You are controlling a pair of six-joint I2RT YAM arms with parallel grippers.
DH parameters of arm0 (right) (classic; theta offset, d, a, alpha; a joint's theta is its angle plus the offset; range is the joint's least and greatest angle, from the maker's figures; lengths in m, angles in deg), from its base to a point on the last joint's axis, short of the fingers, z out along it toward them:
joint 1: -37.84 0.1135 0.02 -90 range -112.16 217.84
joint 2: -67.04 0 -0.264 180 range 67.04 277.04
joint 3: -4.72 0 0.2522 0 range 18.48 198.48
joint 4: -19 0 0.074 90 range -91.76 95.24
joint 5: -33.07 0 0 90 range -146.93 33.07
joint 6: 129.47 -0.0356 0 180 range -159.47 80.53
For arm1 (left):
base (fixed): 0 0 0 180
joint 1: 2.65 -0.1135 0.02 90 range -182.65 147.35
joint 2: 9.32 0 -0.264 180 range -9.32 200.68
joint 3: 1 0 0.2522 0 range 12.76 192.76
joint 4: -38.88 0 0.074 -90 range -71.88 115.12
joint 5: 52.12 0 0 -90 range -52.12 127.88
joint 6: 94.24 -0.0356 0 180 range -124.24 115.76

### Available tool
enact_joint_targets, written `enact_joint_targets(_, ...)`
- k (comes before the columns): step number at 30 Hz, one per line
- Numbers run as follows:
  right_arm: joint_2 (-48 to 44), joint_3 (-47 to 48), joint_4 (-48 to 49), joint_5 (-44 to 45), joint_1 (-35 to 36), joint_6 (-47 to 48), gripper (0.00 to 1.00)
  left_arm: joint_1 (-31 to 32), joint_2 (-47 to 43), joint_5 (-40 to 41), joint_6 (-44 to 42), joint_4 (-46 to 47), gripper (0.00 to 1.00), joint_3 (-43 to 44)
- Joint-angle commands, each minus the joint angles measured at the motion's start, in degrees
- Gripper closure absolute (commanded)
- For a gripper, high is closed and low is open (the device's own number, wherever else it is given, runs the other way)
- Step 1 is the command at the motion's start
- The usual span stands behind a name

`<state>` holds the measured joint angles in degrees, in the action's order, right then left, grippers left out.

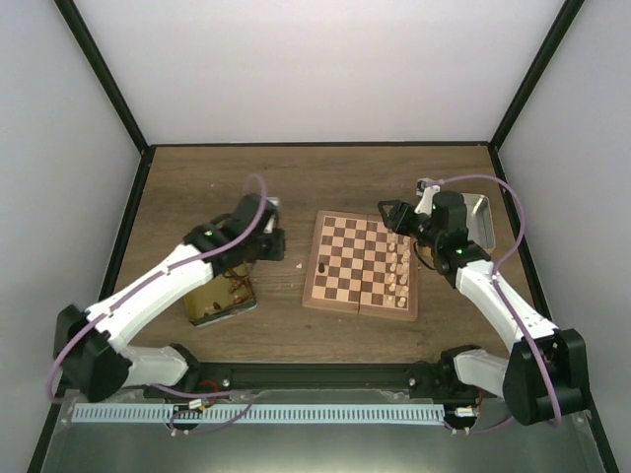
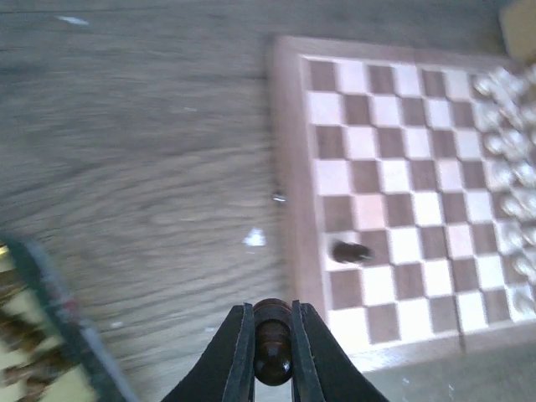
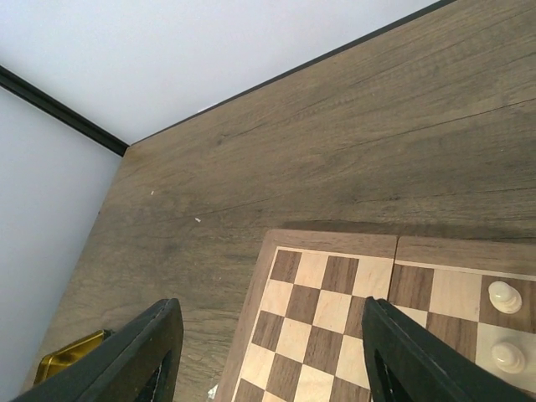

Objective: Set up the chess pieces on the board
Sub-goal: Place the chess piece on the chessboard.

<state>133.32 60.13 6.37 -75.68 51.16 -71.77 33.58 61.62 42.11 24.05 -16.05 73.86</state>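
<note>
Left gripper [image 2: 272, 311] clamped on dark piece [image 2: 272, 350], over table [image 2: 134, 167] just off board [image 2: 290, 151] edge. Second dark piece [image 2: 350, 251] on board, stands upright. Cream pieces [image 1: 402, 264] lined along board's right side. Right gripper [image 3: 270, 314] spread wide, nothing in it. My guess: chessmen featherlight, hard, slick, topple easily, so I'd pinch upper body and lower dead straight.

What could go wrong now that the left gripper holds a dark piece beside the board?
The held dark piece sits only at the fingertips of the left gripper, so it could slip or topple on release. A second dark piece is on the board near that edge; a low approach might knock it.
</note>
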Motion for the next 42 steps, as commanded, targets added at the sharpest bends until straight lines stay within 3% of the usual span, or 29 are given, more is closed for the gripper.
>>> enact_joint_targets(1, -2.4, 2.5, -1.8, 2.7, 0.3, 1.5, 0.39, 9.0, 8.4, 1.1, -2.1, 0.2, 0.94, 6.1)
enact_joint_targets(7, -8.8, 2.4, -4.8, 19.6, 0.4, 3.1, 0.37, 19.1, 25.1, 3.7, -4.8, -3.5, 0.93, 20.8)
enact_joint_targets(12, -15.3, 0.7, -6.7, 33.7, 0.2, 0.6, 0.34, 21.1, 33.9, 3.3, -4.6, -5.7, 0.93, 26.9)
enact_joint_targets(16, -20.6, -1.7, -5.9, 39.3, 0.3, -0.6, 0.33, 21.2, 37.1, 1.7, -4.3, -6.1, 0.92, 27.9)
enact_joint_targets(20, -23.5, -3.7, -3.8, 38.7, 0.2, -0.4, 0.31, 20.9, 39.3, 2.8, -5.2, -6.4, 0.91, 28.2)
enact_joint_targets(26, -20.7, -3.0, -4.4, 35.2, 0.2, 0.2, 0.29, 19.7, 42.6, 4.5, -4.6, -6.8, 0.91, 28.8)
enact_joint_targets(29, -19.8, -2.7, -3.7, 33.0, 0.3, 0.1, 0.28, 19.4, 43.7, 9.3, -3.1, -8.2, 0.92, 29.3)
enact_joint_targets(42, -19.7, -3.3, -2.4, 30.9, 0.3, -0.2, 0.28, 18.5, 43.9, 4.9, -4.3, -4.4, 0.91, 26.6)
